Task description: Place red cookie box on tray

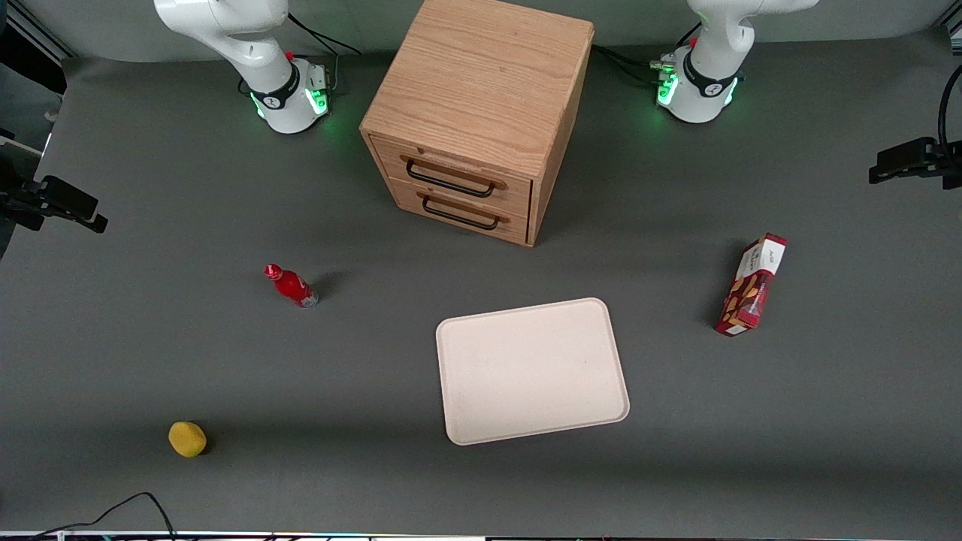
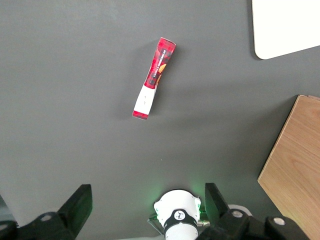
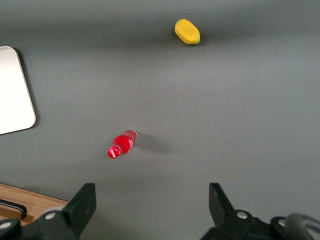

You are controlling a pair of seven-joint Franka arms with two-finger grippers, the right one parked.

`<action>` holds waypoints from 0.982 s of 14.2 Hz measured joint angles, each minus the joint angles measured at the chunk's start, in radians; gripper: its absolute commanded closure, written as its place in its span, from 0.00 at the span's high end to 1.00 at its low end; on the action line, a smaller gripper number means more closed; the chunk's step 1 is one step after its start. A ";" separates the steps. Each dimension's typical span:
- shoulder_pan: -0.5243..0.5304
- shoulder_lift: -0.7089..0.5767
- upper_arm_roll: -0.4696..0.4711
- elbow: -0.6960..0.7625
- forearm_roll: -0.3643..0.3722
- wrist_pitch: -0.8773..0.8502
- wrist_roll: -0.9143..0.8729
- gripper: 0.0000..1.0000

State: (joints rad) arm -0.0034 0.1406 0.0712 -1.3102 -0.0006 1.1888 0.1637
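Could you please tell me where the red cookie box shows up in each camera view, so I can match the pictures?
Front view: red cookie box lies on the table toward the working arm's end, beside the tray.
Left wrist view: red cookie box lies on the table, far below the open gripper.
Right wrist view: not in it.
Shared landmark: the tray.

A matte dark-grey table (image 1: 150, 353) fills the scene under soft, even light that throws faint shadows. At its middle, farthest from the front camera, stands an oak cabinet (image 1: 481, 113) with two drawers and black handles (image 1: 451, 180). A black cable (image 1: 143, 505) loops at the near edge, toward the parked arm's end.
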 measured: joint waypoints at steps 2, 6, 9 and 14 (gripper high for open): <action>0.000 0.000 0.000 0.000 0.000 -0.007 -0.004 1.00; 0.000 0.001 0.003 -0.009 0.007 -0.018 -0.002 1.00; 0.001 0.003 0.030 -0.159 0.017 0.133 0.157 1.00; 0.009 0.020 0.059 -0.620 0.013 0.640 0.322 1.00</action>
State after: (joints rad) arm 0.0057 0.1609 0.1300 -1.9299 0.0126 1.8283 0.4854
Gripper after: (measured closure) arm 0.000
